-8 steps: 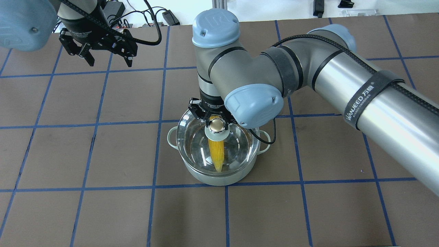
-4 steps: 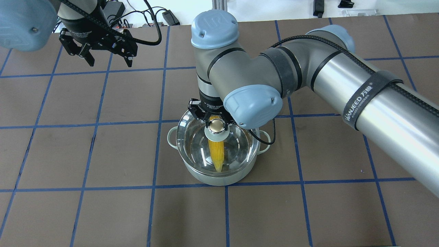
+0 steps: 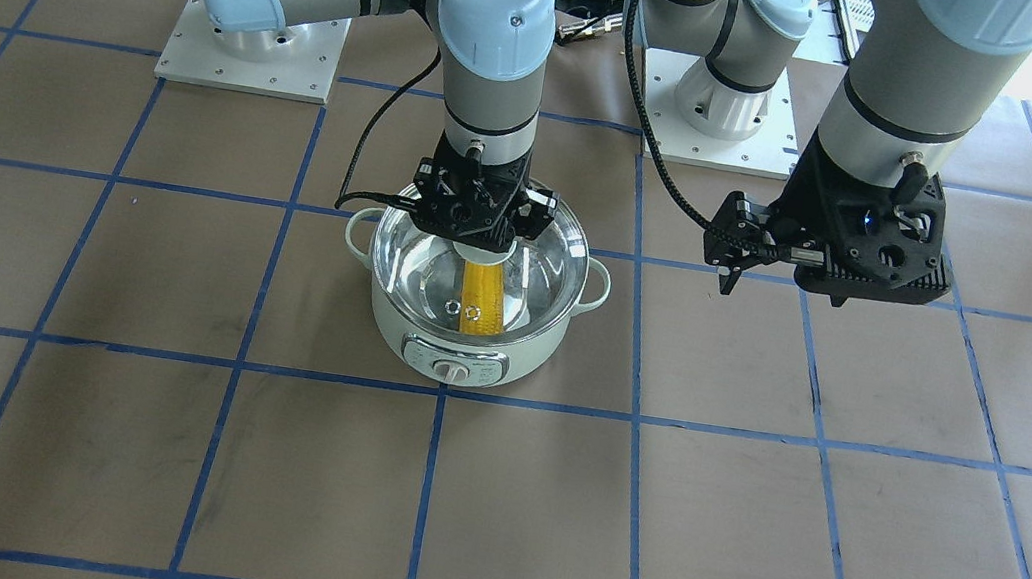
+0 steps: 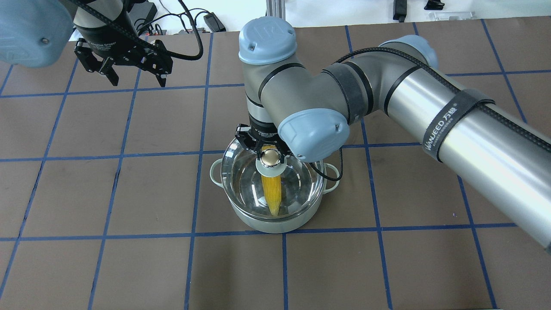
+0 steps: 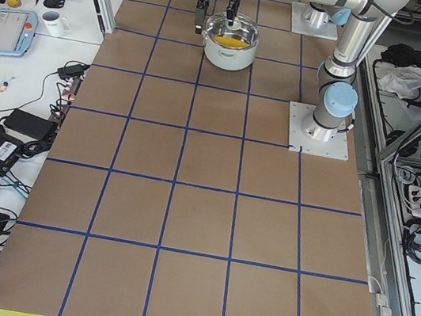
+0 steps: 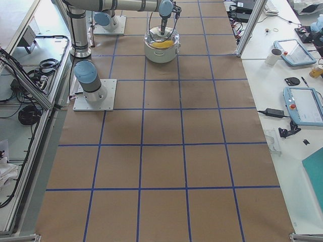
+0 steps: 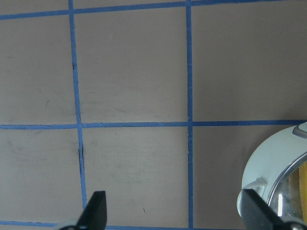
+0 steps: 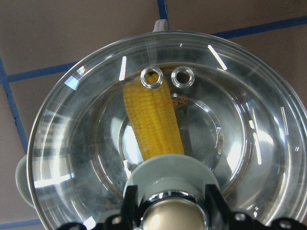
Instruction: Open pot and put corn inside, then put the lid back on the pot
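The pale mint-green pot stands mid-table, its dial panel facing away from the robot. The yellow corn lies inside it, seen through the glass in the right wrist view. The clear glass lid rests on the pot's rim. My right gripper reaches straight down and is shut on the lid's knob, a finger on each side. My left gripper hangs open and empty above the table, far left of the pot; its fingertips show in the left wrist view.
The brown table is marked with blue tape squares. Cables and power boxes lie past its far edge. The right arm's long forearm spans the right half above the table. Both arm bases stand on the near side of the pot.
The right arm's elbow and wrist have shifted slightly left while the gripper stays on the knob; the lid barely shifts. The left gripper has barely moved.
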Tool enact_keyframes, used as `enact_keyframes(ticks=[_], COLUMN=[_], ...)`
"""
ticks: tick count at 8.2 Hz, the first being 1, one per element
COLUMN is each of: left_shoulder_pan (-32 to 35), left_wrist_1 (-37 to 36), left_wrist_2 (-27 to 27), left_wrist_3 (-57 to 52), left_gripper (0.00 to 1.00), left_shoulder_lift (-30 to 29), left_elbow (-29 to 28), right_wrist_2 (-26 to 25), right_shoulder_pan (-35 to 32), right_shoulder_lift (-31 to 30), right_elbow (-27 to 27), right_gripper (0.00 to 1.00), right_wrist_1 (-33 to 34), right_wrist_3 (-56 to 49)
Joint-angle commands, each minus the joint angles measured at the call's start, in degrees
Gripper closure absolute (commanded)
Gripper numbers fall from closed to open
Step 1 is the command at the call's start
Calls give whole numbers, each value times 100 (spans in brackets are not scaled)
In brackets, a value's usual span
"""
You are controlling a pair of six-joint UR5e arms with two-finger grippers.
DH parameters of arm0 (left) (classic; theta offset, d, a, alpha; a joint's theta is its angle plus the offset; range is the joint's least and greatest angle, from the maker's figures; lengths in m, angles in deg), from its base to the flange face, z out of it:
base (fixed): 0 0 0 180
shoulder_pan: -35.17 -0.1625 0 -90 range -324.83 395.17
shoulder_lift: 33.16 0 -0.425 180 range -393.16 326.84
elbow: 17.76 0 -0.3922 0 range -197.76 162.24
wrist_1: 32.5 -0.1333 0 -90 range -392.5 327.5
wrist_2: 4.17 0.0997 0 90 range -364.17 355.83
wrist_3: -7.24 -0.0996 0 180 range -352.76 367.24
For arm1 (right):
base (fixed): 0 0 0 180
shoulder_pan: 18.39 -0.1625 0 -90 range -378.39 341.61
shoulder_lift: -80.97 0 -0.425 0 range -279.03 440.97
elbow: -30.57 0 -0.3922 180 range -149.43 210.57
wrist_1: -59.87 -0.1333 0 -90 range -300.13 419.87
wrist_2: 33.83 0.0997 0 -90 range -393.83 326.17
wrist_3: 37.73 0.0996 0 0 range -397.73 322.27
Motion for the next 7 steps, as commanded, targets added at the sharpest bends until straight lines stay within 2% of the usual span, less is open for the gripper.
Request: enact_keyframes(ticks=[1, 7], left_shoulder_pan=[0, 8], left_wrist_1=[-1, -1], left_wrist_2=[3, 3], left_wrist_3=[-2, -2], left_gripper=[0, 0], left_shoulder_lift=[12, 39], left_elbow=[6, 111], right_wrist_2=[-9, 18], right_shoulder_pan=[0, 0], right_shoulder_lift=[-2, -2], right_elbow=[43, 43], right_gripper=[79, 79], right_wrist_1=[-4, -12], right_wrist_3=[1, 18])
